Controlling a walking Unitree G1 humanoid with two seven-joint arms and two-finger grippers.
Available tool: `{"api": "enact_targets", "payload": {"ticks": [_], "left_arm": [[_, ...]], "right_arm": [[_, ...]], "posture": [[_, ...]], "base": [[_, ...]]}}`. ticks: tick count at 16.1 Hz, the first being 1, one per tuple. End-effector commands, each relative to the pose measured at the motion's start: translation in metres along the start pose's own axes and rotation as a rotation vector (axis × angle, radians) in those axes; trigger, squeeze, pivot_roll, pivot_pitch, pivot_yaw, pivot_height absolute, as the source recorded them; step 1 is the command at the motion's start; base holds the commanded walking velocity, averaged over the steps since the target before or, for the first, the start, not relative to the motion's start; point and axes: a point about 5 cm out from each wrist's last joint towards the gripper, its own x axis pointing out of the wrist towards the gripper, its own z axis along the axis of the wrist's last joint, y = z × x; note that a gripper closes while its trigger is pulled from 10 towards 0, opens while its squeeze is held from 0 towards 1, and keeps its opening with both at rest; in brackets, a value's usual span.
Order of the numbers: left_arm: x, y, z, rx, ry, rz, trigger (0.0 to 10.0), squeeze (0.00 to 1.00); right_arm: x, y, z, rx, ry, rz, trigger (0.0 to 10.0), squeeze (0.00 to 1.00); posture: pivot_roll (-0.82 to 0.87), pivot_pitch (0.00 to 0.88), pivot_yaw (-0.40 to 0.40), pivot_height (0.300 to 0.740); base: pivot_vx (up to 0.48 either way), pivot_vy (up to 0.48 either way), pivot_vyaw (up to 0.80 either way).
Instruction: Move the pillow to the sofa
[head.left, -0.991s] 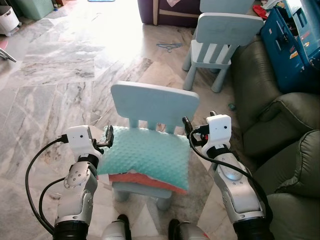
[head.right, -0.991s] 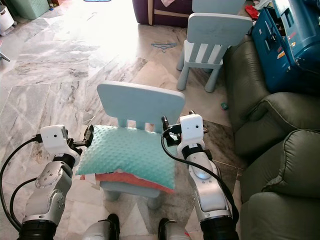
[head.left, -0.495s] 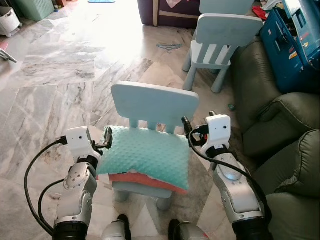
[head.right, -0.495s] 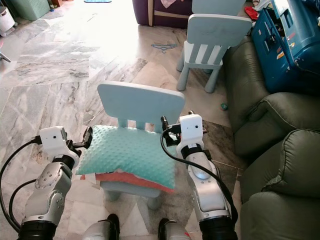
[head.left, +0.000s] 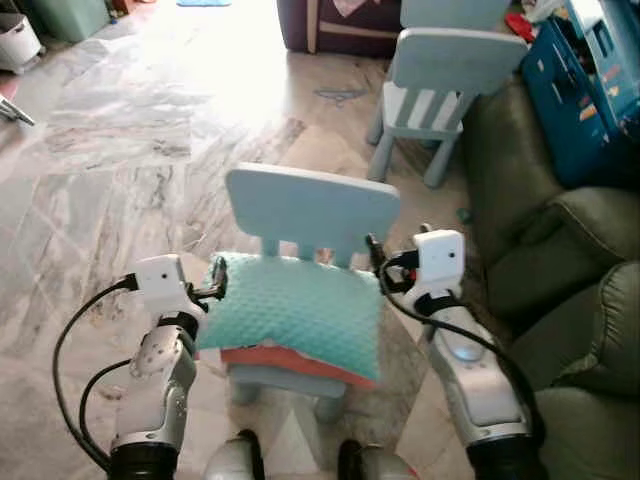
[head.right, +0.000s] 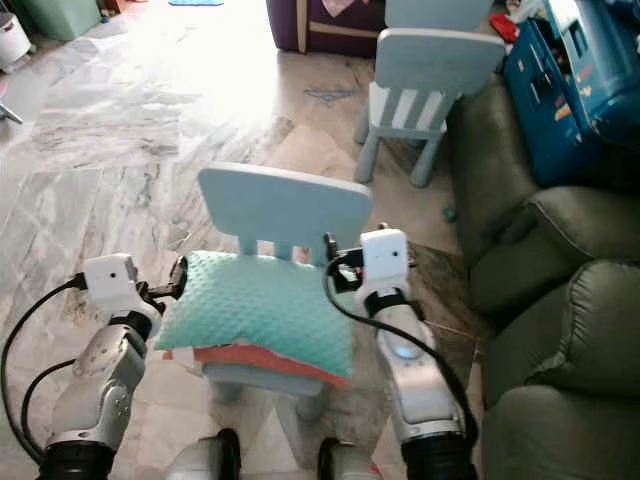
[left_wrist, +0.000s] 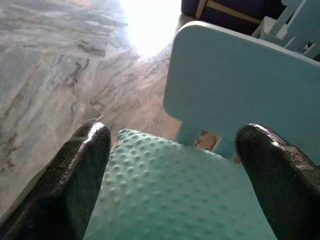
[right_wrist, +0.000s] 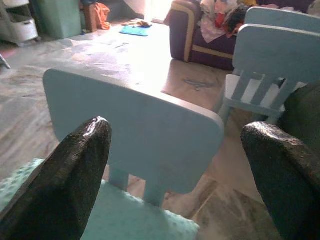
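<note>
A teal dotted pillow (head.left: 295, 312) with an orange underside lies on the seat of a small light-blue chair (head.left: 312, 208). My left gripper (head.left: 216, 278) is open at the pillow's left far corner; in the left wrist view its fingers (left_wrist: 92, 150) stand either side of that corner. My right gripper (head.left: 372, 252) is open at the pillow's right far corner, beside the chair back, and its fingers (right_wrist: 85, 150) stand wide apart. The dark olive sofa (head.left: 560, 260) is on my right.
A second light-blue chair (head.left: 450, 70) stands farther back, next to the sofa. A blue case (head.left: 590, 90) rests on the sofa's far end. A purple couch (head.left: 340, 20) is at the back, and a white bin (head.left: 15, 40) at the far left. Marble floor (head.left: 120, 150) opens to the left.
The whole picture has shifted a little and gone slightly blurred, so the camera moved. Both grippers keep their places at the pillow's far corners.
</note>
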Motion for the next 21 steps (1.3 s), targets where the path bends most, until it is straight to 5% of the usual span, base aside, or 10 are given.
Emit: {"api": "enact_targets", "payload": {"ticks": [1, 8, 21], "left_arm": [[-0.003, 0.007, -0.006, 0.004, 0.033, 0.027, 10.0, 0.0], [-0.002, 0.007, -0.007, 0.019, 0.047, 0.026, 10.0, 0.0], [0.006, 0.002, -0.001, 0.071, 0.014, -0.027, 10.0, 0.0]], "right_arm": [[-0.002, 0.002, -0.002, 0.013, 0.013, -0.001, 10.0, 0.0], [-0.001, 0.002, -0.003, 0.015, 0.016, -0.008, 10.0, 0.0], [0.012, -0.004, 0.004, -0.005, 0.005, -0.04, 10.0, 0.0]], "posture": [[-0.03, 0.225, -0.026, 0.74], [-0.03, 0.225, -0.025, 0.74], [-0.03, 0.222, -0.029, 0.74]], "base": [[0.0, 0.48, 0.0], [0.0, 0.447, 0.0], [0.0, 0.0, -0.04]]}}
